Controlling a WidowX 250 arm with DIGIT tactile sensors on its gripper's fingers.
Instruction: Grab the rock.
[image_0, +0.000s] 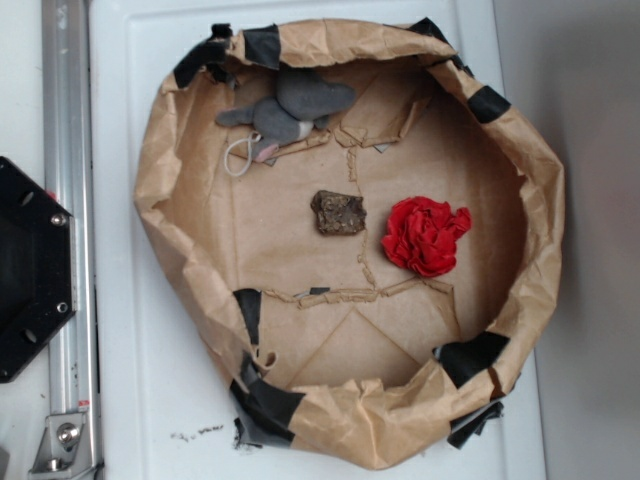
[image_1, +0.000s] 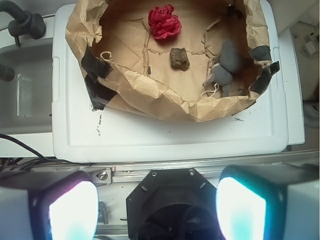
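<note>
The rock is a small dark brown, rough chunk lying in the middle of the brown paper bowl. It also shows in the wrist view, far ahead. My gripper is open and empty, its two fingers wide apart. It hangs high over the black robot base, well short of the bowl. The gripper does not show in the exterior view.
A red ruffled cloth ball lies right of the rock. A grey plush mouse lies at the bowl's back rim. The bowl stands on a white board. A metal rail and the black base are at the left.
</note>
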